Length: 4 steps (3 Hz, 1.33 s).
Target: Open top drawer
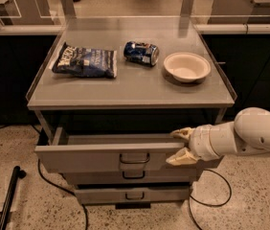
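The top drawer [87, 157] is a wide grey metal drawer under the tabletop, pulled partly out, with a small dark bracket handle [134, 158] at its centre. A strip of its grey inside shows behind the front. My gripper [179, 145] reaches in from the right on a white arm. Its two cream fingers [182, 132] are spread apart at the right end of the drawer front, one at the top edge and one lower on the face.
Two narrower grey drawers [132, 194] sit closed below. On the grey tabletop [130, 87] lie a dark chip bag [85, 61], a blue can on its side [141, 52] and a white bowl [186, 66]. A black pole [9, 196] and cables lie on the floor.
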Each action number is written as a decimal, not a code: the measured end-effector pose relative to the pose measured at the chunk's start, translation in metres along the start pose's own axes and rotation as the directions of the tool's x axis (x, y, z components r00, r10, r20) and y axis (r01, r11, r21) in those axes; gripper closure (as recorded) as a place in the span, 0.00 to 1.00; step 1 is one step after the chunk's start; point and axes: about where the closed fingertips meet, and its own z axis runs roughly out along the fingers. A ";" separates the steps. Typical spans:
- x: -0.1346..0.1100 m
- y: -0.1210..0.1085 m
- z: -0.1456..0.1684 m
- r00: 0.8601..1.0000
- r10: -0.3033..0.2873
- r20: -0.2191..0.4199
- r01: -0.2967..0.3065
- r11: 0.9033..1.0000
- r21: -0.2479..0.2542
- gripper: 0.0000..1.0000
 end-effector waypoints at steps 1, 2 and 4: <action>0.002 0.003 -0.003 1.000 0.000 -0.006 0.000 1.000 0.000 0.76; 0.007 0.016 -0.018 1.000 -0.005 -0.026 0.005 1.000 0.006 1.00; 0.002 0.025 -0.024 1.000 -0.016 -0.021 0.016 1.000 0.013 1.00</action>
